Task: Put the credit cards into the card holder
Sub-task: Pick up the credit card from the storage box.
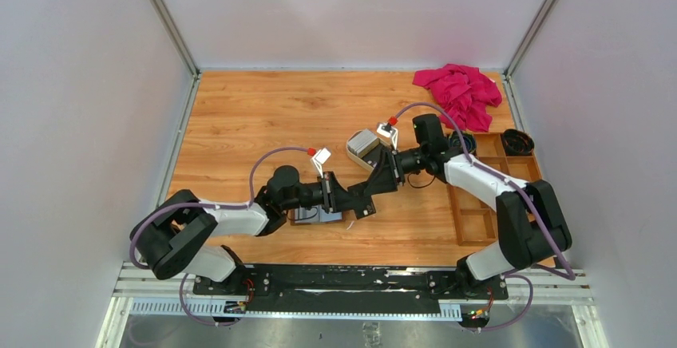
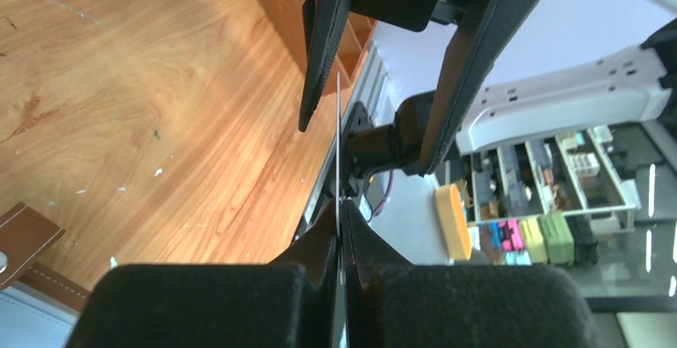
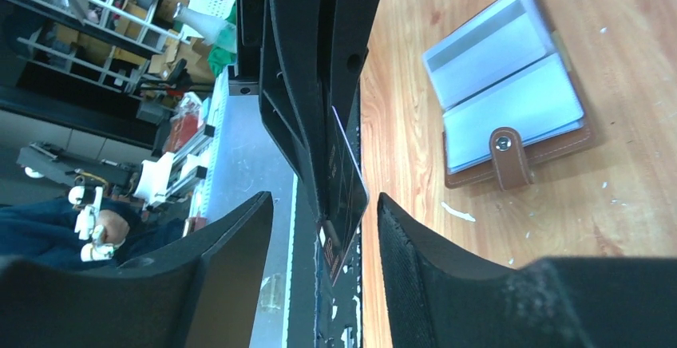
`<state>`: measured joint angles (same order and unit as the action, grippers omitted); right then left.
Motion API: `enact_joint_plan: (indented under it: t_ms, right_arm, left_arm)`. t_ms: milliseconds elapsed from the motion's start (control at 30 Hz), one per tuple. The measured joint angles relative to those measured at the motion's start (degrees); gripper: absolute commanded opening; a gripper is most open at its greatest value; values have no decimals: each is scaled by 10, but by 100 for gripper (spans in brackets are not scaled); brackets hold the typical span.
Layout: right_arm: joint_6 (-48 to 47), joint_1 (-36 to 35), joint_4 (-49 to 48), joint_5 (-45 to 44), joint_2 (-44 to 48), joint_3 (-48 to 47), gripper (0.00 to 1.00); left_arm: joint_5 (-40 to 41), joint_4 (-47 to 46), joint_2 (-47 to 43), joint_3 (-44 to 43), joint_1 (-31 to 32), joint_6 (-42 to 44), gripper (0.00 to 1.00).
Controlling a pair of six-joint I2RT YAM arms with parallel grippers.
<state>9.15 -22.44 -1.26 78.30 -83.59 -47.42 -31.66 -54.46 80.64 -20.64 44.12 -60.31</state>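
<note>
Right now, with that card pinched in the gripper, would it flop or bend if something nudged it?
Probably stiff: the card stands out straight, edge-on, with no sag beyond the left gripper. Likely light, since a pinch at one end holds it. Its smooth-looking faces might slip if pushed sideways.

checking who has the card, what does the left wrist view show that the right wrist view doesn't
Only the left wrist view: the credit card edge-on as a thin line, and the wooden box beyond it. Only the right wrist view: the card's dark face, and the whole card holder lying open on the table, pockets up. Both: the left end effector shut on the card, with the right end effector open on either side of it.
</note>
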Motion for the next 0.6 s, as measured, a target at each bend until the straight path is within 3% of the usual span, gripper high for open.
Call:
enact_joint_plan:
  t_ms: [133,367,533,600]
  right_arm:
    - [-28,-5,34,17,-14,-5,46]
    - [-47,-23,56,33,-21,-12,21]
    - [-55,-23,63,37,-28,-15,20]
    - [-58,-23,64,37,-28,-16,11]
  left_arm:
    - [-38,52,-4,-17,-2,41,0]
    - [-76,83,0,-42,-5,72,0]
    - [-91,86,0,-42,-12,81,0]
    - [-95,88,0,-42,-14,84,0]
